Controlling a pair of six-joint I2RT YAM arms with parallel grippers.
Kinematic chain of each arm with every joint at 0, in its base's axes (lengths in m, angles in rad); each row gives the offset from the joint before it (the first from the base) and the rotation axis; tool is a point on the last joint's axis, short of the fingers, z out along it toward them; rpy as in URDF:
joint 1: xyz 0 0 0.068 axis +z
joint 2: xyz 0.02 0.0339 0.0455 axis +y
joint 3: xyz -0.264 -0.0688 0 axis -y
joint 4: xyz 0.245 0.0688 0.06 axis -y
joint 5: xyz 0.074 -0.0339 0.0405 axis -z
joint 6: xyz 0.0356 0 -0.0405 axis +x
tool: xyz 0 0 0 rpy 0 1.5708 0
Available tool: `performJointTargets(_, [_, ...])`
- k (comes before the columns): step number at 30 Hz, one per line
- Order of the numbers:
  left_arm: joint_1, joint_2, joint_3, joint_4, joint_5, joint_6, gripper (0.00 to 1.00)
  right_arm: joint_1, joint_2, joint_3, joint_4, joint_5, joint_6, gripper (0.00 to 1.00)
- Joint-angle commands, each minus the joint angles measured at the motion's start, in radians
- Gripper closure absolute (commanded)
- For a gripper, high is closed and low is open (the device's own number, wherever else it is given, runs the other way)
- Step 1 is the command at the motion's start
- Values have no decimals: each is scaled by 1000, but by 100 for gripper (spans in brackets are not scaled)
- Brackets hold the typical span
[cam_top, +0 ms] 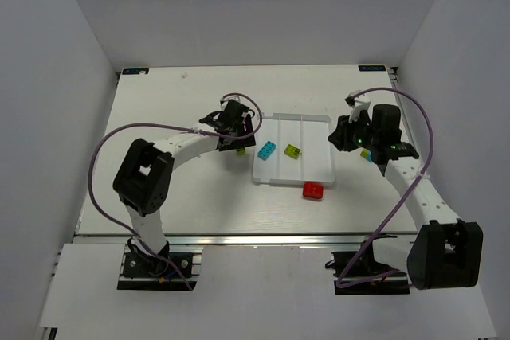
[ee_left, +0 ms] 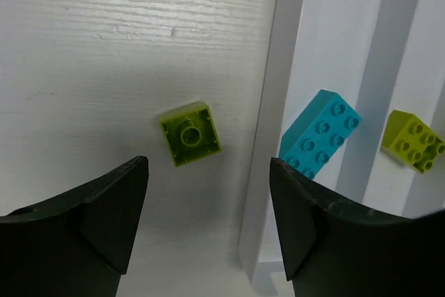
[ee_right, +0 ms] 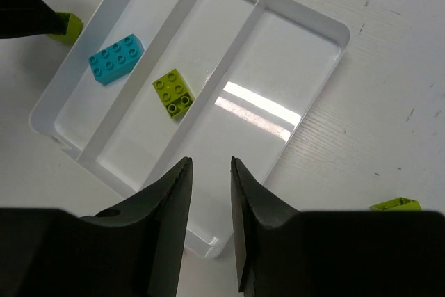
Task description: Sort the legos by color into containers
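Note:
The white three-compartment tray [cam_top: 319, 121] lies mid-table. A cyan brick [cam_top: 266, 150] lies in its left compartment and a lime brick [cam_top: 293, 150] in the middle one. A red brick [cam_top: 313, 190] lies on the table just in front of the tray. My left gripper [cam_top: 239, 138] is open and empty above a lime brick [ee_left: 190, 133] that lies studs-down on the table, just left of the tray's rim [ee_left: 268, 172]. My right gripper [ee_right: 210, 163] hovers by the tray's right rim, jaws a narrow gap apart and empty.
Another lime brick [ee_right: 395, 204] lies on the table right of the tray, beside my right gripper. White walls close off the table's back and sides. The left arm's purple cable [cam_top: 151, 127] arches over the left part of the table.

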Motion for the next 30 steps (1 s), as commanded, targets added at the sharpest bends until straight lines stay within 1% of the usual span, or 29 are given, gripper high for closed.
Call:
performJointTargets(1, [1,55,126,-130,-34,-86,20,-36,-60,-17,69,-87,35,65])
performJointTargets(2, [1,78,153,-155,-70,-115,22,-50,-71,-17,61,-100,34,65])
performJointTargets(4, [1,139,202,-222,-96,-138,23,-65,-85,-20,56,-124,37,66])
performJointTargets(6, [-8,167,236,-237,-125,-157,25,-81,-103,-32,56,-164,43,66])
performJointTargets(11, [-8,182,240,-249,-168,-183,28,-101,-135,-44,58,-198,43,66])
performJointTargets(15, [-8,193,233,-253,-165,-188,33,-104,-134,-44,56,-215,43,66])
performJointTargets(16, [-17,196,231,-253,-165,-186,36,-104,-131,-44,55,-216,43,66])
performJointTargets(17, [-18,205,233,-253,-159,-188,37,-136,-132,-46,55,-222,43,66])
performJointTargets(18, [-18,208,233,-252,-154,-188,38,-136,-135,-46,55,-228,43,66])
performJointTargets(21, [-18,224,233,-249,-139,-189,46,-147,-145,-49,55,-238,43,66])
performJointTargets(25, [-27,205,251,-258,-153,-186,65,-159,-152,-55,53,-255,44,67])
performJointTargets(26, [-27,192,249,-257,-157,-181,75,-165,-155,-54,52,-259,44,69])
performJointTargets(28, [-39,130,240,-229,-156,-140,84,-173,-160,-55,53,-256,43,70])
performJointTargets(29, [-39,104,233,-206,-141,-113,91,-181,-160,-54,50,-255,40,73])
performJointTargets(30, [-53,54,223,-183,-124,-85,93,-184,-157,-54,47,-250,37,74])
